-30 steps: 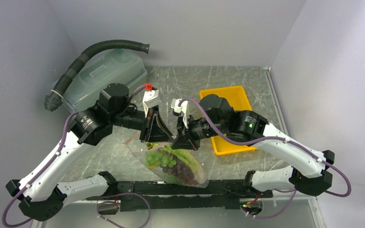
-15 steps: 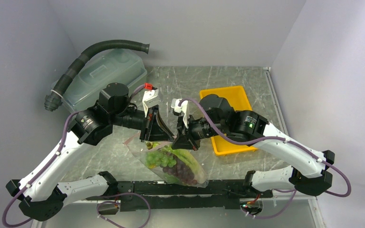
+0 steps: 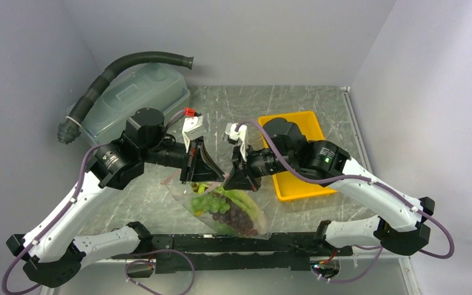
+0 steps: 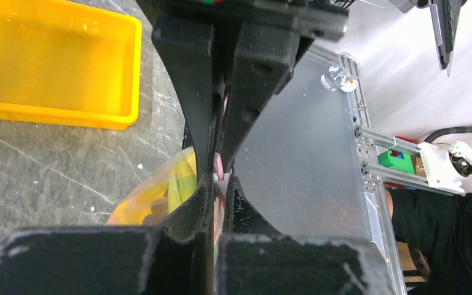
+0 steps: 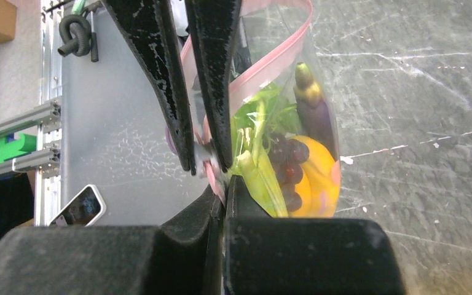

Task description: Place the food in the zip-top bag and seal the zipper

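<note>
- Left end effector (image 3: 204,179) and right end effector (image 3: 241,182) each pinch the zipper (image 4: 219,165) of the zip-top bag (image 3: 181,195).
- Food (image 3: 230,212) sits inside; yellow tray (image 3: 301,120) at 2 o'clock from it.

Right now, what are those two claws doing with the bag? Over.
Both shut on the zipper: left gripper, right gripper. The zip-top bag is between them, food inside. Nothing blocking; yellow tray beside.

Clear bag (image 3: 181,192), food (image 3: 222,206) inside, zipper (image 5: 271,57) seemingly part-open
</note>
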Robot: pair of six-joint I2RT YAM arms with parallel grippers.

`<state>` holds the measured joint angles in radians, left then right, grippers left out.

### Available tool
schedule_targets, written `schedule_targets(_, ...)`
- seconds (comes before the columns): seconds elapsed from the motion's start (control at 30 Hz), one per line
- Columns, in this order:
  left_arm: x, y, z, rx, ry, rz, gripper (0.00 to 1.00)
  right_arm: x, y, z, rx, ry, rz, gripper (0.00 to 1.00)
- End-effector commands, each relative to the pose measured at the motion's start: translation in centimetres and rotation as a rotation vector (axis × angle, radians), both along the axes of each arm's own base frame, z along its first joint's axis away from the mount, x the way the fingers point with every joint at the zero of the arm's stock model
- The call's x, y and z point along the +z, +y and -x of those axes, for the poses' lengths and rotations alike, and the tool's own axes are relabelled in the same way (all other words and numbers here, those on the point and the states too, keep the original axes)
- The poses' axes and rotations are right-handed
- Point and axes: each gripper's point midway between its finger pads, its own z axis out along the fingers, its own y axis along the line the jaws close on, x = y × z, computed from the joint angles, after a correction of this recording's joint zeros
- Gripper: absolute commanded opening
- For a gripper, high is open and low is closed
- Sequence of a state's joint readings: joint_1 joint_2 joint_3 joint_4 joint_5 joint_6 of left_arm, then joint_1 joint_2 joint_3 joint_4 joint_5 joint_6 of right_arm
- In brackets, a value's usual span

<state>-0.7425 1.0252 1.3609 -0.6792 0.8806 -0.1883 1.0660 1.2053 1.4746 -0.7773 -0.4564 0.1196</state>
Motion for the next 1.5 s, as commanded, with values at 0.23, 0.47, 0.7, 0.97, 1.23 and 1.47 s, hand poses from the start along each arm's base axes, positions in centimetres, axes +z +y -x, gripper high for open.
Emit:
schedule_targets(0.23,-0.2,0.9,0.6,0.008,-0.039,-0.001,0.0,7.2,-2.0,0.0,0.029,-0.056,-0.246,0.0)
schedule_targets(0.47,0.5,1.0,-0.1,0.052,-0.071,0.007,0.0,6.9,-2.3,0.4,0.055,-0.041,-0.23,0.0)
schedule_targets(0.7,1.6,0.5,-0.2,0.031,-0.08,0.029,0.0,6.0,-2.2,0.8,0.098,-0.034,-0.207,0.0)
schedule_targets(0.97,1.8,-0.1,-0.3,0.001,-0.066,0.035,0.0,5.6,-1.8,1.0,0.14,-0.047,-0.218,0.15)
schedule_targets(1.23,2.0,-0.3,-0.4,-0.007,-0.068,0.035,0.0,3.8,-1.0,0.5,0.164,-0.057,-0.198,0.36)
schedule_targets(1.47,1.9,-0.3,-0.5,-0.009,-0.065,0.031,0.0,2.5,-0.7,0.0,0.156,-0.06,-0.174,0.38)
